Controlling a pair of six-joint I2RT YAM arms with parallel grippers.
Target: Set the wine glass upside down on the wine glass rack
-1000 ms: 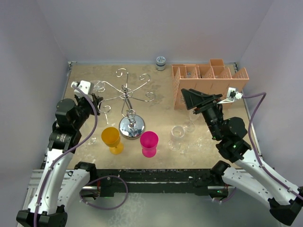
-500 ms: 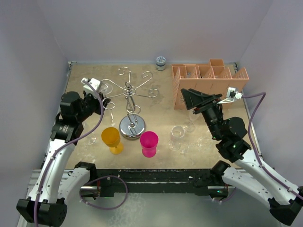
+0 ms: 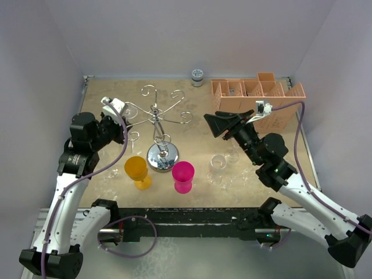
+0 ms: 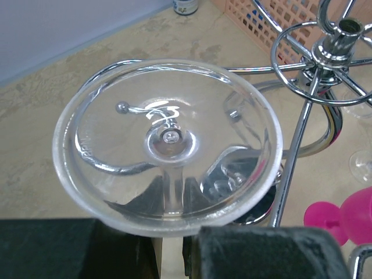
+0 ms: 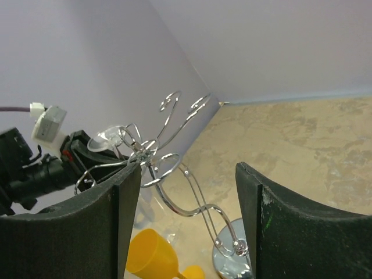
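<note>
I have the left end effector [image 4: 171, 258] clamped on the wine glass [image 4: 168, 145] stem, foot presented for hooking onto the wine glass rack [image 4: 325, 52]; right end effector [image 5: 187, 224] apart

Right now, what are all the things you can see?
rack: one, shiny silver, mid-table.
wine glass: one, clear, held by its stem at the rack.
yellow cup: one, left of the rack's base.
pink cup: one, right of the rack's base.
clear glasses: at least two, right of the pink cup.
box: one, orange-pink, back right.
jar: one, greyish, back edge.
table: one, sandy brown.
left gripper: black, shut on the wine glass.
right gripper: black, open.
</note>
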